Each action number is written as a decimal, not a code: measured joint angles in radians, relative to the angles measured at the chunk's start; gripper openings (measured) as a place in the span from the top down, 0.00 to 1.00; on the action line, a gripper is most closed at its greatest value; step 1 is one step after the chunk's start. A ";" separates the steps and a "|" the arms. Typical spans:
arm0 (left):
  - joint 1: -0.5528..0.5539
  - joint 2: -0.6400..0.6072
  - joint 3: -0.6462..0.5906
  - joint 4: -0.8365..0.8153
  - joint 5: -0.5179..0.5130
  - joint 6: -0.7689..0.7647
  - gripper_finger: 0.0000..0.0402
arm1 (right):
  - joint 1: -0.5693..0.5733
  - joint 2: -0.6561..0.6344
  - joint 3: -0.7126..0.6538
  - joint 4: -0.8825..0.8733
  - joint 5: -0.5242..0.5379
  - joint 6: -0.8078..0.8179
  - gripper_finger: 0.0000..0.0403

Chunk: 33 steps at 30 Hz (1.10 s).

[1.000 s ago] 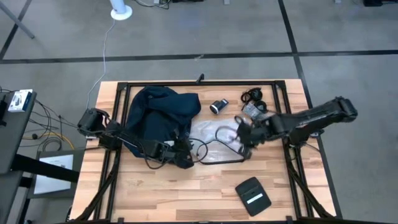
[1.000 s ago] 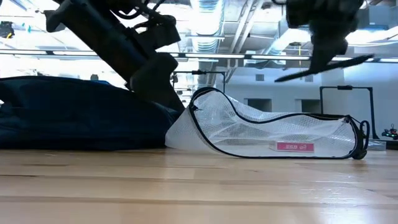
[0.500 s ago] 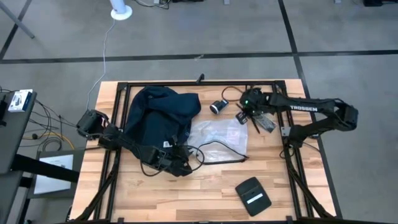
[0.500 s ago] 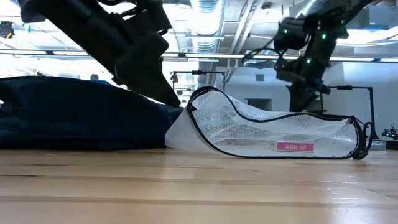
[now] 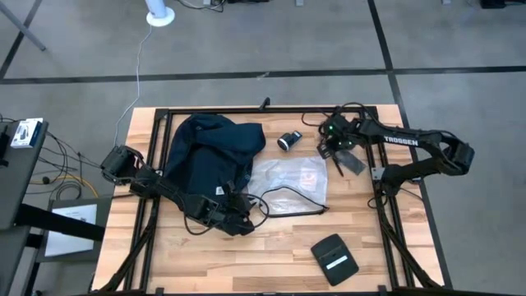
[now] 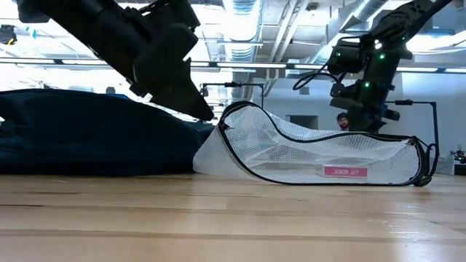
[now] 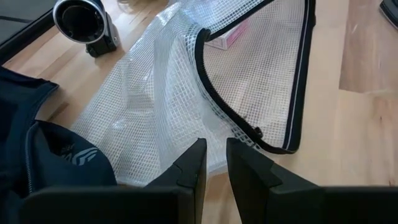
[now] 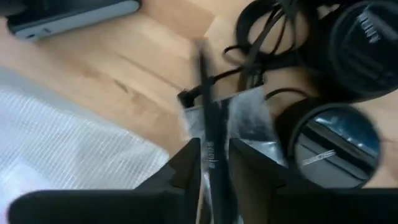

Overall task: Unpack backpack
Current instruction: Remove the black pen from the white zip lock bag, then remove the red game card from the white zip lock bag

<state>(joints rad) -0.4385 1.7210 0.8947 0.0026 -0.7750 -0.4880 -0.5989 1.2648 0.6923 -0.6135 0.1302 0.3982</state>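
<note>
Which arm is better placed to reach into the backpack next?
Left. Its gripper sits at the backpack by the mesh pouch, empty. The right gripper is across the table, holding a thin black stick.

The right gripper (image 8: 214,163) pinches a thin black pen (image 8: 208,112) between its nearly closed fingers (image 8: 186,163), above black headphones (image 8: 336,143) at three o'clock and white mesh (image 8: 68,146) at nine.

On the wooden surface (image 5: 271,247), the large dark navy fabric backpack (image 5: 209,152) lies at the left. Touching its right edge lies the clear mesh zip pouch (image 5: 288,181). Behind that pouch sits a small black cylindrical device (image 5: 288,141). A flat black pouch with a white label (image 5: 334,258) lies at the front right, well apart.
</note>
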 joint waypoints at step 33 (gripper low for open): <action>0.031 -0.070 0.136 0.048 0.086 0.165 0.87 | 1.041 0.002 0.053 0.241 0.111 0.521 1.00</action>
<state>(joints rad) -0.4076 1.6514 1.0311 0.0504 -0.6887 -0.3235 0.4421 1.2665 0.7456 -0.3723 0.2407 0.9195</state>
